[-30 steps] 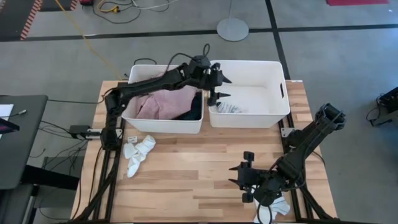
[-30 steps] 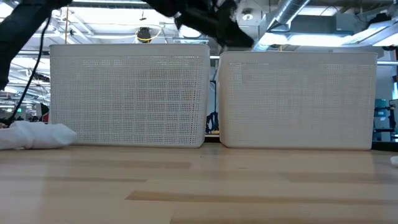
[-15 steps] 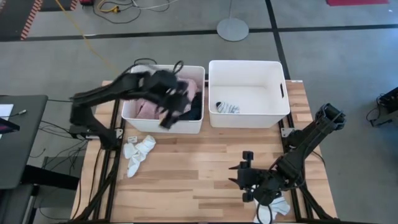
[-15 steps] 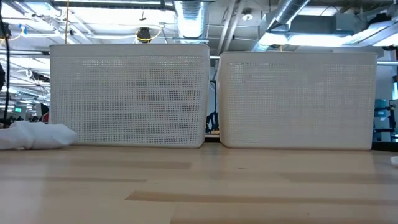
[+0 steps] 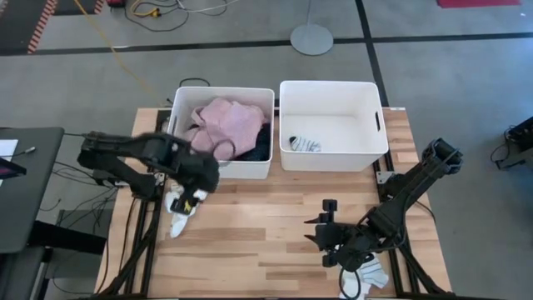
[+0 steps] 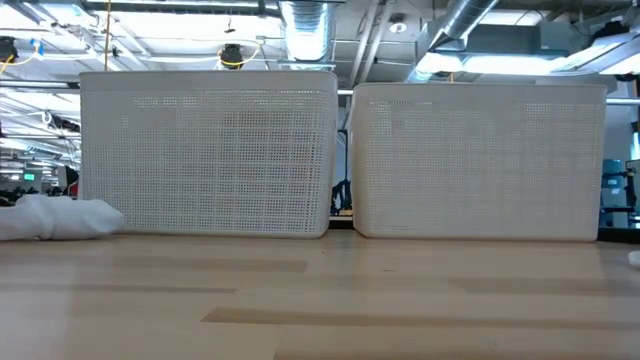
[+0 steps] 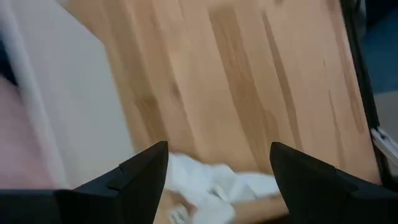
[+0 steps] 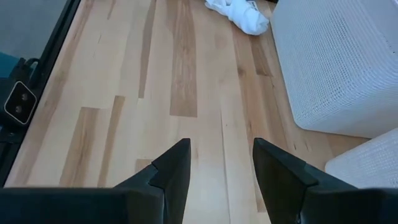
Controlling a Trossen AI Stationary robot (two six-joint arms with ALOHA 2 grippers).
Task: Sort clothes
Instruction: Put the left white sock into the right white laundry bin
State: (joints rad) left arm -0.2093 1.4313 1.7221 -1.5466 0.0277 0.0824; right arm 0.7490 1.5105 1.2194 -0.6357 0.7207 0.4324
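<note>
A: State the layout, largest item first.

B: The table (image 5: 266,233) carries two bins. The left bin (image 5: 221,171) sits at 11 o'clock and holds a pink shirt (image 5: 229,123) over a dark garment (image 5: 256,150). The right bin (image 5: 333,158) sits at 1 o'clock and holds one striped sock (image 5: 305,144).

A: What is unsorted?

B: A clump of white socks (image 5: 181,208) lies on the table at 9 o'clock, just in front of the left bin. Its long axis runs roughly from 1 to 7 o'clock. More white fabric (image 5: 371,275) lies at 5 o'clock, partly under the right arm.

A: Gripper positions?

B: The left gripper (image 5: 200,185) is directly over the upper end of the sock clump, jaws apart and empty. In its wrist view the socks show just ahead, between the fingers (image 7: 146,171). The right gripper (image 5: 321,233) waits at 5 o'clock, jaws apart, holding nothing.

A: Which arm takes the socks?

B: Judged from position, the left arm. The clump lies below and slightly toward 7 o'clock of its jaws; the right gripper is well apart from it.
</note>
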